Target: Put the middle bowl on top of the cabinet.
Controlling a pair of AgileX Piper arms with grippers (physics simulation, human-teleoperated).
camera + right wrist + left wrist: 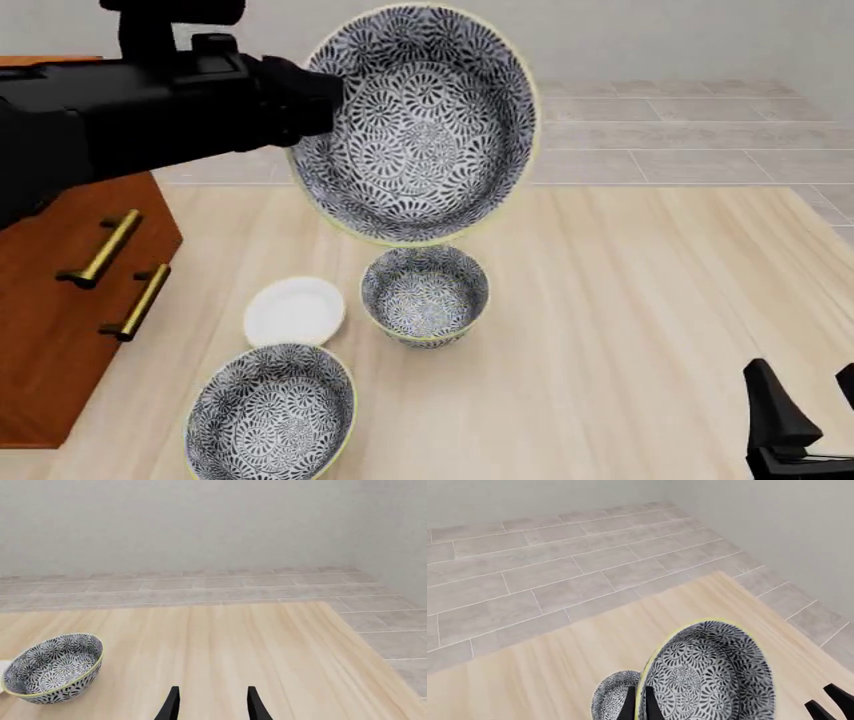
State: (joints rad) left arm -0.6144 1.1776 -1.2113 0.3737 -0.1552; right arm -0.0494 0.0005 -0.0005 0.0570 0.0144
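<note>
The middle bowl, wide with a grey-and-white floral pattern and pale yellow rim, hangs tilted on edge high above the table. My left gripper is shut on its rim. In the left wrist view the bowl fills the lower part, with the left gripper pinching its yellow edge. The reddish-brown cabinet with brass handles stands at the left, beside and below the bowl. My right gripper stands open low at the near right with nothing in it, also shown as the right gripper.
On the table lie a narrower deep patterned bowl, a small white plate and another wide patterned bowl near the cabinet. The deep bowl shows left of my right gripper. The table edge runs along the right.
</note>
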